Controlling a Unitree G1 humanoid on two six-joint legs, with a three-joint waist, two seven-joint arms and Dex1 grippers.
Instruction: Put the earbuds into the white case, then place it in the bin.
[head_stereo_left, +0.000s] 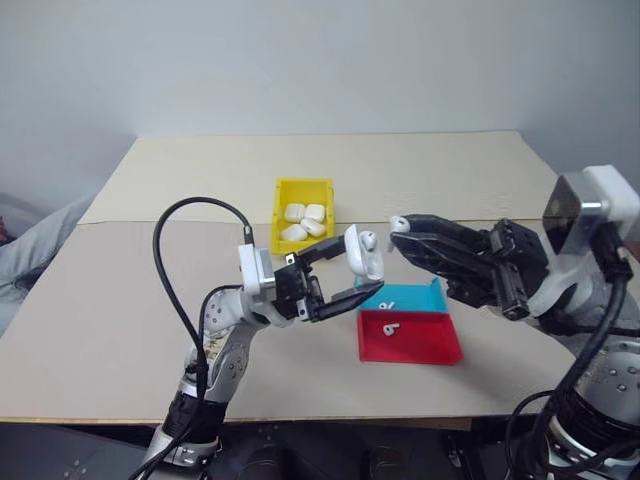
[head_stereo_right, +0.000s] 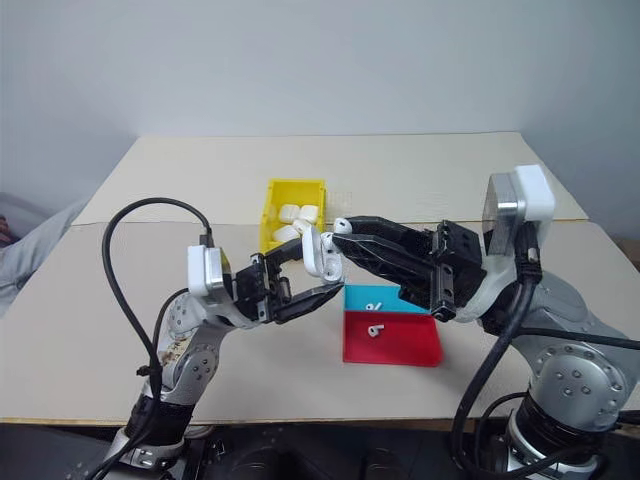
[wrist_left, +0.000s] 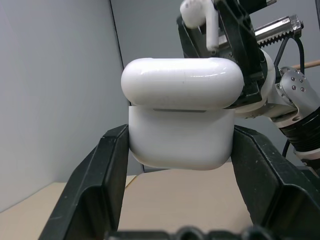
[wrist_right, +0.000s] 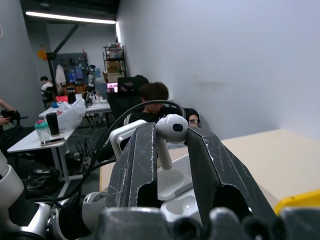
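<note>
Midair, left gripper (head_stereo_left: 345, 282) clamps the white case (head_stereo_left: 364, 254) — right gripper (head_stereo_left: 398, 228) pinches an earbud (wrist_right: 169, 133).

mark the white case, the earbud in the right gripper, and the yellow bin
white case (wrist_left: 181, 139): left wrist view, front of its lower body between the black fingers.
earbud (wrist_right: 172, 128): right wrist view, its rounded head above the fingertips.
yellow bin (head_stereo_left: 279, 203): left eye view, its left wall.

Cases (head_stereo_left: 303, 221) in the bin (head_stereo_left: 282, 193) at table (head_stereo_left: 450, 170) centre, two trays (head_stereo_left: 410, 340) nearer, each holding an earbud (head_stereo_left: 390, 327)
</note>
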